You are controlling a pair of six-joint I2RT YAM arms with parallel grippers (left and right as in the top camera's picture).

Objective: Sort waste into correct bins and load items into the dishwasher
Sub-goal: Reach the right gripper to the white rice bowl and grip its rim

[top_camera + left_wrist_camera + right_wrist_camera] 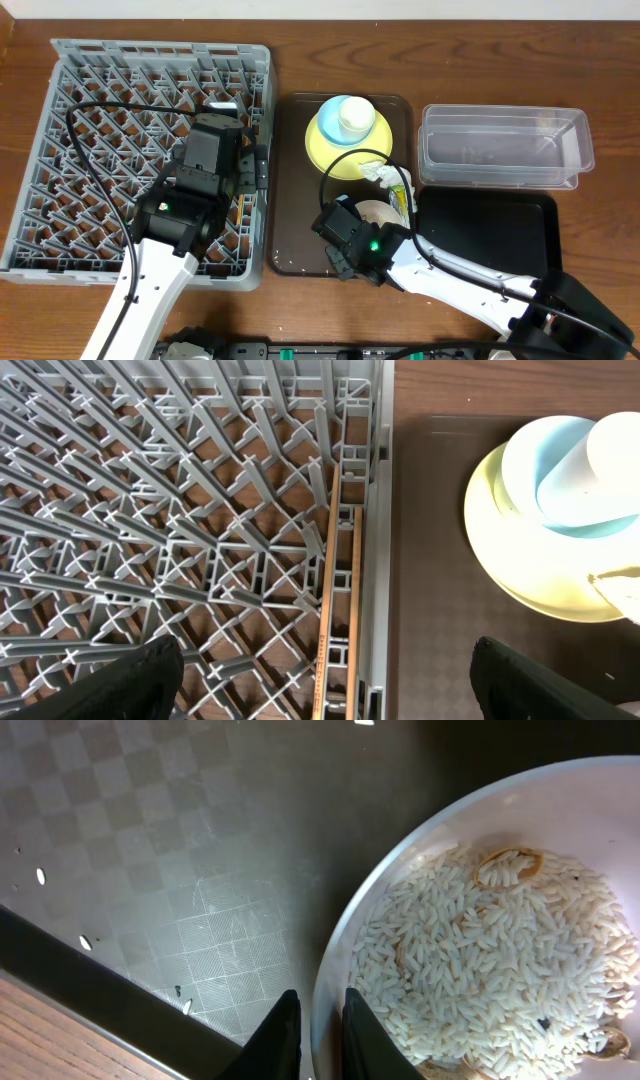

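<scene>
White rice (pixel 480 950) heaps the bowl (pixel 575 805), whose near rim runs straight between the tips of the right gripper (pixel 322 1035). The two fingers stand close together with one on each side of that rim, but the wrist view cuts them off too low to say whether they pinch it or only straddle it. The bowl is plain, thin-walled and nearly full, with a few curled brown scraps among the grains. It will likely spill if tipped early. Just outside the outer finger lies the bare checkered floor of the brown tray (pixel 150 870). The left gripper (pixel 340 682) hangs with its fingers spread wide and holding nothing. Between them, and running away ahead, the chopsticks (pixel 338 590) lie in the edge channel of the rack (pixel 150 510), so that one load looks done. Beyond the left gripper's right-hand finger, the plate (pixel 520 575) sits outside the rack with the cup (pixel 570 485) standing on it. From overhead, the tissue (pixel 375 172) and wrapper (pixel 402 195) lie just past the bowl on the brown tray. Farther off to the right, the tub (pixel 500 150) and black tray (pixel 480 230) both look unfilled. By my reading little is finished. The rice, tissue and wrapper have yet to reach a bin, and the bowl, plate and cup have yet to go in the rack.
</scene>
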